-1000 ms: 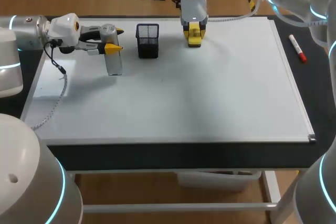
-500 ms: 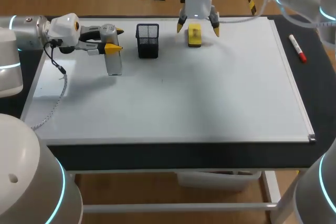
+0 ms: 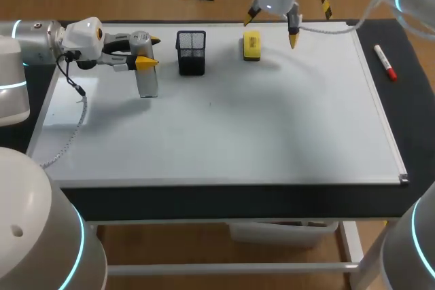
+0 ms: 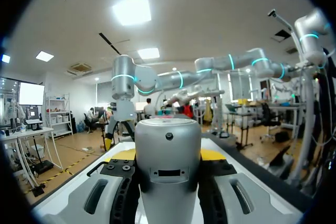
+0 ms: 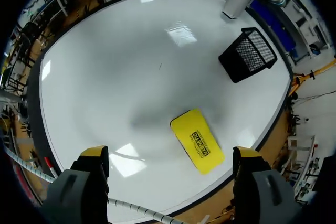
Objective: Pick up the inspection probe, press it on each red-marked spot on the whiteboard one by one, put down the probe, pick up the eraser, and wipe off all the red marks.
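The inspection probe (image 3: 147, 81), silver-capped with a pale body, hangs over the whiteboard's (image 3: 272, 120) far left, and my left gripper (image 3: 149, 51) is shut on it. In the left wrist view the probe's silver cap (image 4: 168, 161) fills the gap between the fingers of my left gripper (image 4: 168, 156). The yellow eraser (image 3: 251, 45) lies flat near the board's far edge. My right gripper (image 3: 270, 26) hangs open above and slightly right of it, holding nothing. The right wrist view looks down on the eraser (image 5: 198, 140) just ahead of the wide-open right gripper (image 5: 170, 153). I see no red marks on the board.
A black mesh basket (image 3: 191, 52) stands between the probe and the eraser, also visible as the basket (image 5: 248, 54) beyond the eraser. A red marker (image 3: 385, 62) lies on the black table right of the board. A white cable (image 3: 68, 134) trails across the board's left side.
My right gripper has opened off the eraser, risen and drifted right. The eraser stays lying on the board. The left arm and probe have not moved.
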Tool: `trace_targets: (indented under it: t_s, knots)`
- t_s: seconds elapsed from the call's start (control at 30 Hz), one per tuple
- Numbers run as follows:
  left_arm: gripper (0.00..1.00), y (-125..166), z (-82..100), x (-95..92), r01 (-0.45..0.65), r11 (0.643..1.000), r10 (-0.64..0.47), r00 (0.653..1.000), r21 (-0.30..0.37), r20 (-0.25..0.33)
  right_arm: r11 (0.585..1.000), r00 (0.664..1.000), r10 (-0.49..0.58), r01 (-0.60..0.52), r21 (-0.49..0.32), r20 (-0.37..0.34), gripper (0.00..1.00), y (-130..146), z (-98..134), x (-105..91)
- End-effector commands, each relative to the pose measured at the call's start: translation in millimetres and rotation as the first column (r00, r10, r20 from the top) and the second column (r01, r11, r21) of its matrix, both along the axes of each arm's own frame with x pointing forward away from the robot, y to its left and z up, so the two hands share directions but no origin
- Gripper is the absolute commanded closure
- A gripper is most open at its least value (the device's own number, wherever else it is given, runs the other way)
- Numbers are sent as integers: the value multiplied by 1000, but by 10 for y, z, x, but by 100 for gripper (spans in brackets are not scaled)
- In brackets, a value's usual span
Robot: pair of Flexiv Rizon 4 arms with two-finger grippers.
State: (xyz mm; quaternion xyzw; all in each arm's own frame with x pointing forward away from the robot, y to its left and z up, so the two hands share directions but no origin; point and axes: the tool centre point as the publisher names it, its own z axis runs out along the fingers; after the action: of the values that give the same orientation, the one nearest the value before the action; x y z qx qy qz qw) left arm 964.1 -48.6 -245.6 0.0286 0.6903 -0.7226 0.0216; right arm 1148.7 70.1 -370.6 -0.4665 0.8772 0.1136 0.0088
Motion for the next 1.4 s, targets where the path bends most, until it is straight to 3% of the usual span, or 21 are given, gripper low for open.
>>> trace_targets:
  t_s: [0.03,0.27,0.5,0.7,1.0,1.13,1.4]
  knots:
    - [100,2,16,-6,-1,1000,1,1000,2,0,994,996,-58,52,98,64,0,-197,164,-198]
    - [100,2,16,-6,-1,1000,1,1000,2,0,977,985,-160,149,155,66,0,-309,359,-262]
    - [100,2,16,-6,-1,1000,1,1000,2,0,953,970,-243,239,187,-2,0,-386,520,-350]
    - [100,2,16,-6,-1,1000,1,1000,2,0,920,952,-305,292,260,10,0,-433,678,-454]
    - [100,2,16,-6,-1,1000,1,1000,2,0,900,942,-335,321,296,-1,0,-497,859,-528]
    - [100,2,16,-6,-1,1000,1,1000,2,0,877,946,-323,310,366,-29,0,-536,920,-570]
    - [100,2,16,-6,-1,1000,1,1000,2,0,877,946,-323,310,366,-29,0,-536,920,-570]
